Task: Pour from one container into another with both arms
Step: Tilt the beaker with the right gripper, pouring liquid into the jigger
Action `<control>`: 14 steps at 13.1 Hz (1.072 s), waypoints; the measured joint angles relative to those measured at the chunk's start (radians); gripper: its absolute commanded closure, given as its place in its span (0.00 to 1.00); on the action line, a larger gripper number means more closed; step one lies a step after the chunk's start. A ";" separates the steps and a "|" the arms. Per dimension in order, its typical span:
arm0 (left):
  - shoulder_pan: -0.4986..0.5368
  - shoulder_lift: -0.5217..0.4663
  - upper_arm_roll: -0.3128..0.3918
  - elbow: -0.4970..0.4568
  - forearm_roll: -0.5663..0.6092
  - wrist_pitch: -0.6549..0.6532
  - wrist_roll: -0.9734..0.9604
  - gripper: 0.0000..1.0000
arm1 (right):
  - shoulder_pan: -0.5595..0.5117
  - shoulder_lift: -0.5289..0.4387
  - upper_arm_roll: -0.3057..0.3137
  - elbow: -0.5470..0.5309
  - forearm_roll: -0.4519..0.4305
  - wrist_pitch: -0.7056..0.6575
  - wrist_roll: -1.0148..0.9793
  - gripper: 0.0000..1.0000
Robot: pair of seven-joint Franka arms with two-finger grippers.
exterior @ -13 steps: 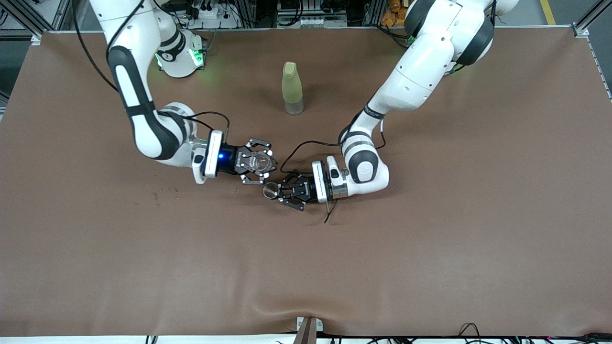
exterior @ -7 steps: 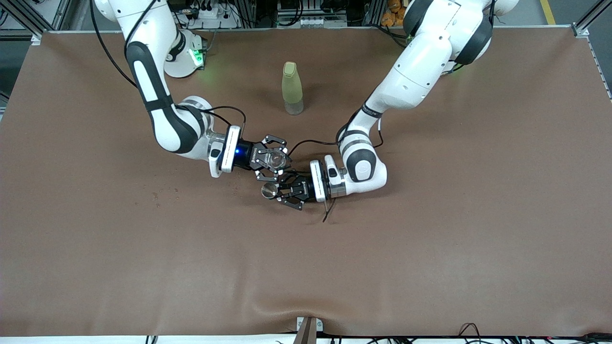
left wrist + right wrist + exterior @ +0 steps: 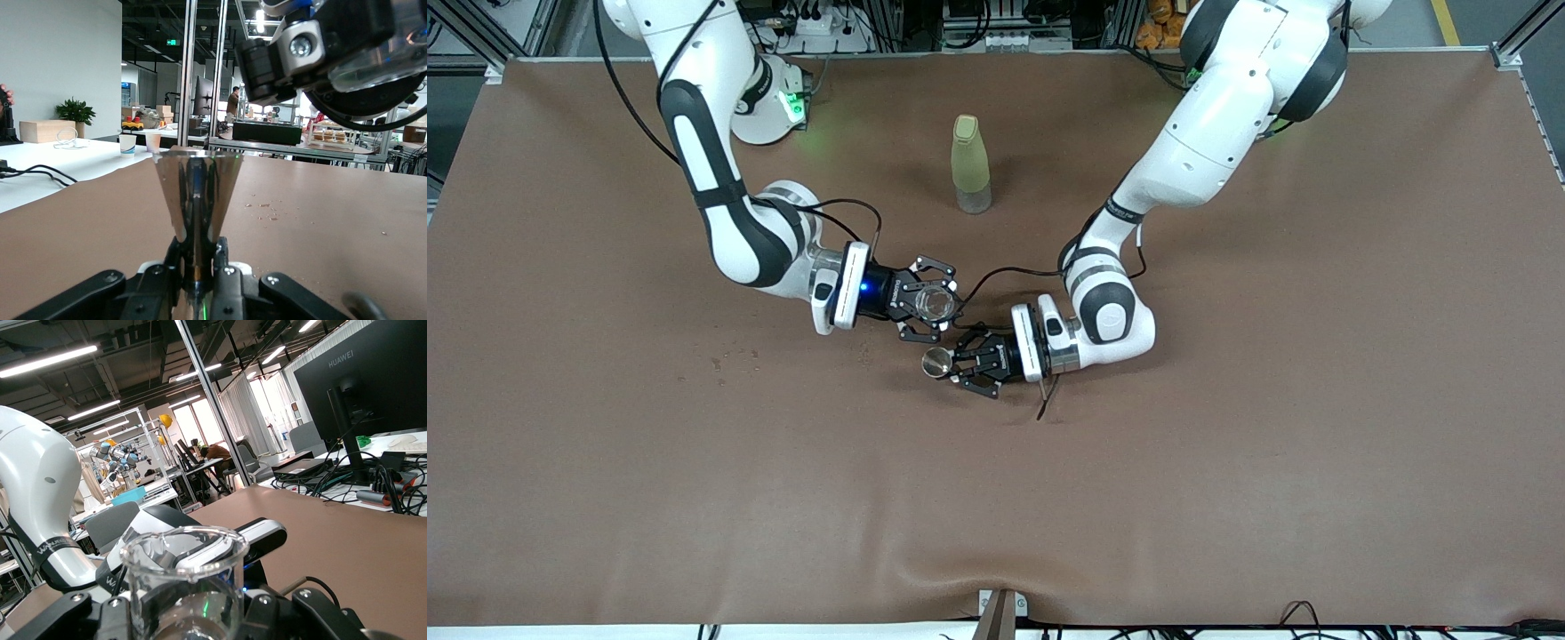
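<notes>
1. A brown-covered desk (image 3: 1227,462) is filling the front view, with a tall yellow-green bottle (image 3: 970,165) standing near the robots' bases.
2. The glass cup (image 3: 935,304) is sitting clamped in the right claw (image 3: 930,300) over the desk's middle, its mouth upright in the right wrist view (image 3: 183,577).
3. The metal jigger (image 3: 936,362) is being gripped at its waist by the left claw (image 3: 951,364), long axis upright (image 3: 198,193).
4. The cup is hanging just beside and above the jigger, toward the robots' bases, so pouring probably calls for tipping the cup's lip toward the jigger's open mouth.
</notes>
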 measured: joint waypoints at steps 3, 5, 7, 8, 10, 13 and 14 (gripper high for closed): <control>0.002 0.000 0.000 0.000 0.000 0.000 0.003 1.00 | 0.000 0.000 0.000 0.000 0.000 0.000 0.062 1.00; 0.002 0.000 -0.001 0.000 0.000 -0.001 0.003 1.00 | 0.000 0.000 0.000 0.000 0.000 0.000 0.106 1.00; 0.001 0.000 -0.002 0.000 0.000 -0.001 0.003 1.00 | 0.000 0.000 0.000 0.000 0.000 0.000 0.126 1.00; 0.001 0.000 -0.002 0.000 0.000 -0.001 0.003 1.00 | 0.000 0.000 0.000 0.000 0.000 0.000 0.141 1.00; 0.001 0.000 -0.002 0.000 0.000 -0.001 0.003 1.00 | 0.000 0.000 0.000 0.000 0.003 0.000 0.176 1.00; 0.001 0.000 -0.002 0.000 0.000 -0.001 0.003 1.00 | 0.002 0.000 0.004 0.000 0.029 -0.001 0.226 1.00; 0.001 0.000 -0.002 0.000 0.000 -0.001 0.003 1.00 | 0.003 0.000 0.005 0.000 0.034 -0.001 0.249 1.00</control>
